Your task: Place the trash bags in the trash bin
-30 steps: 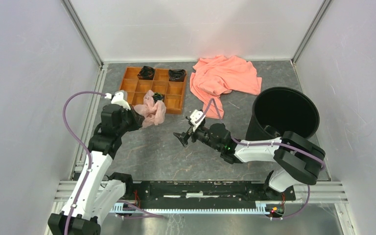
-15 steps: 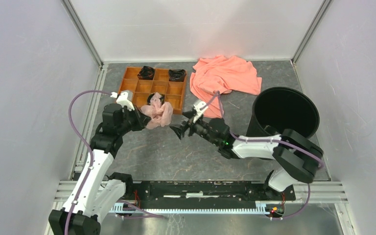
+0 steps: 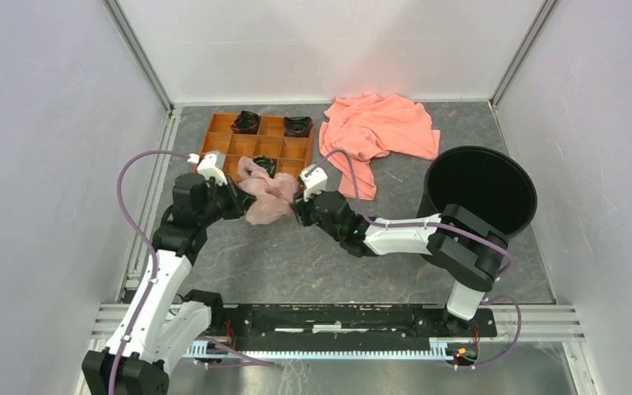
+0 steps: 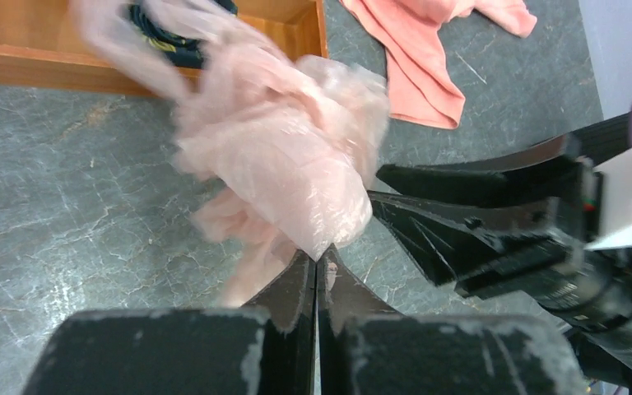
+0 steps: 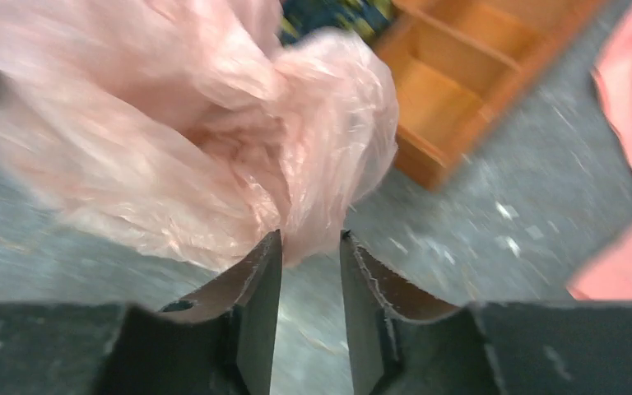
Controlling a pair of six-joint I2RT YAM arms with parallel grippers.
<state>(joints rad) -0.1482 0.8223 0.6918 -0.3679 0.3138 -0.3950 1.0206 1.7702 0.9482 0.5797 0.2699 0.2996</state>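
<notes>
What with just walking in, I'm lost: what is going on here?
The left gripper is shut on the crumpled pink trash bag, holding it beside the orange tray. The right gripper is open, its fingertips right at the bag's other side, which looks like a handover or two-arm grab. The black trash bin stands off to the right, the bag not yet in it.

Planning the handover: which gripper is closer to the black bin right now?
Right. The right gripper sits mid-table, left of the trash bin, jaws open at the trash bag. The left gripper is farther left, shut on the trash bag.
</notes>
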